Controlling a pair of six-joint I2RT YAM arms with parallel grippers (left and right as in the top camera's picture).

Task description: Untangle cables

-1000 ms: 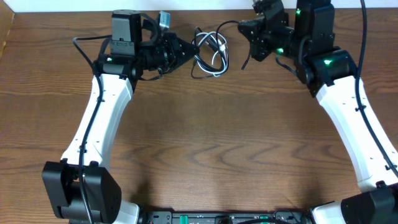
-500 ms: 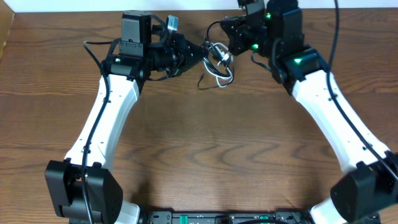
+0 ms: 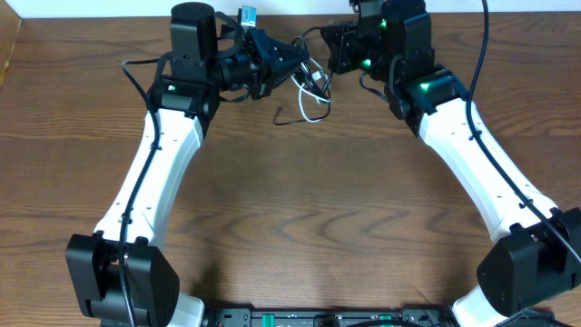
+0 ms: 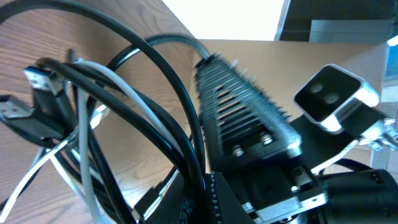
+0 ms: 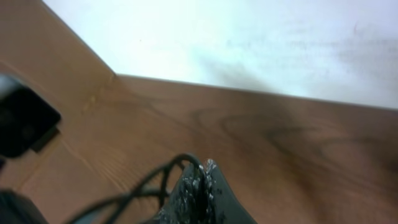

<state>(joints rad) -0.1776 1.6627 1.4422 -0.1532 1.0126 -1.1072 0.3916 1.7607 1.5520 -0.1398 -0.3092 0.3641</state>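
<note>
My left gripper (image 3: 298,63) and right gripper (image 3: 327,51) are both clamped tight on the cables (image 4: 163,68). If I pull apart too hard, the tangle could get tighter.

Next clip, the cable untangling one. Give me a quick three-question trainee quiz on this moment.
1. True or false: the cables lie untouched, with both grippers far from them.
2. Where is the tangle? A) near the table's far edge, between the left gripper and right gripper; B) at the near edge; C) at the left edge.
3. Fill in: in the right wrist view, the cord leaving the shut right gripper is ___ in colour.
Key: 1 false; 2 A; 3 black.
</note>
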